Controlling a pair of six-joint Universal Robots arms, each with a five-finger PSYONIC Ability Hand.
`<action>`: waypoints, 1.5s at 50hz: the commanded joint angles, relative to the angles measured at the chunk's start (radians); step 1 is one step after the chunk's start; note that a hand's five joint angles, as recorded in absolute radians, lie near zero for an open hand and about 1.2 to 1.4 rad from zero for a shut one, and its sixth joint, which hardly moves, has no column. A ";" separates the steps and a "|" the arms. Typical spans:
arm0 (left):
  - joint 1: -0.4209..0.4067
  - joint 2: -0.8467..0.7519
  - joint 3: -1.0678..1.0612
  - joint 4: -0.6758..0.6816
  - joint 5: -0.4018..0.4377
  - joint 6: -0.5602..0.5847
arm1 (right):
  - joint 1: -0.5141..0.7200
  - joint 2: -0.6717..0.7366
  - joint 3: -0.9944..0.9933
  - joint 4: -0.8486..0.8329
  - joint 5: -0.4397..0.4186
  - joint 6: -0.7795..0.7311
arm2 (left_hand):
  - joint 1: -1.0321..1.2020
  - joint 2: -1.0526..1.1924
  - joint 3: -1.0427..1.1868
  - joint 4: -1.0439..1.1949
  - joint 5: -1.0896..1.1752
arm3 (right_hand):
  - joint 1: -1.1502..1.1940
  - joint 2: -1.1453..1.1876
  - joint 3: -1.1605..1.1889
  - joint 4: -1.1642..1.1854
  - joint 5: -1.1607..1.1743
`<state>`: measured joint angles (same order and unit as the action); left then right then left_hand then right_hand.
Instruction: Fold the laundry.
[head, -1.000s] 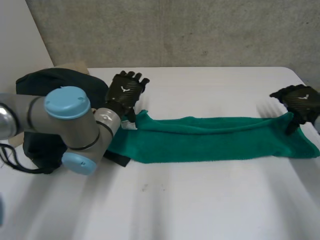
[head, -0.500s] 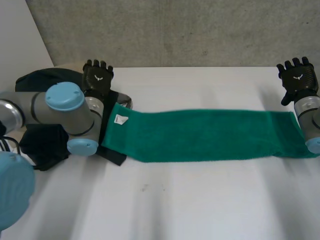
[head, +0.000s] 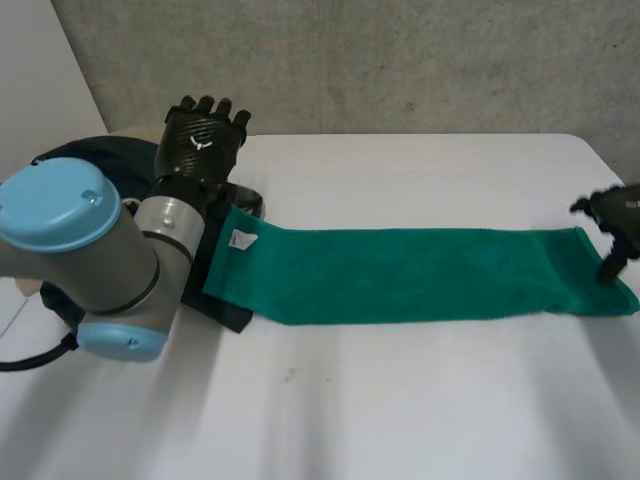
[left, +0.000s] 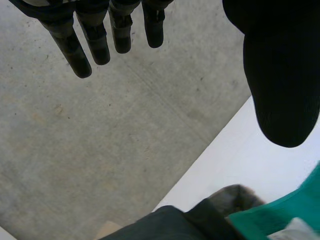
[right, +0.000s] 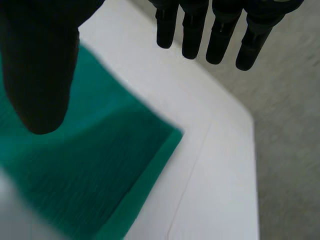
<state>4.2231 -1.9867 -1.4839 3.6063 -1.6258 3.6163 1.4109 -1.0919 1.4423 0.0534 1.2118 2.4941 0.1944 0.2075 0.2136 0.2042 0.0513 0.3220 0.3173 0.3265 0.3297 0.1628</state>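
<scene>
Head view: long green terry towel (head: 400, 275) lay flat in a strip on white table (head: 400, 400), likely spread for an end-to-end fold. Left hand (head: 200, 140) was raised beyond towel's left end, right hand (head: 618, 212) over its right end. Both were straight-fingered and empty.

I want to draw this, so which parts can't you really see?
- Dark clothes: head view, mostly hidden behind the left arm.
- Label on the green towel: head view, too small to read.
- Right robot hand: head view, cut off by the edge.
</scene>
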 joint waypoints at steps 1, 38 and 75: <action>-0.009 0.037 -0.062 0.000 0.023 -0.082 | -0.038 0.043 0.087 -0.090 -0.020 -0.112 | -0.016 -0.029 -0.035 -0.026 -0.048 | 0.077 0.082 0.073 0.069 0.062; -0.002 0.155 -0.173 0.000 0.032 -0.091 | 0.362 -0.115 0.161 -0.469 -0.089 -0.138 | -0.016 -0.029 -0.035 -0.026 -0.048 | 1.074 1.079 1.070 1.067 1.059; -0.078 0.134 -0.167 0.014 0.034 -0.105 | 0.198 -0.082 0.333 -0.196 0.034 -0.081 | -0.019 -0.032 -0.038 -0.029 -0.050 | 0.214 0.218 0.209 0.206 0.198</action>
<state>4.1534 -1.8425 -1.6496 3.6205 -1.5907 3.5109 1.7096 -1.2142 1.7384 -0.1214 1.2376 2.5234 0.1944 0.1963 0.1975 0.1911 0.0512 0.2415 0.2400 0.2426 0.2418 0.0737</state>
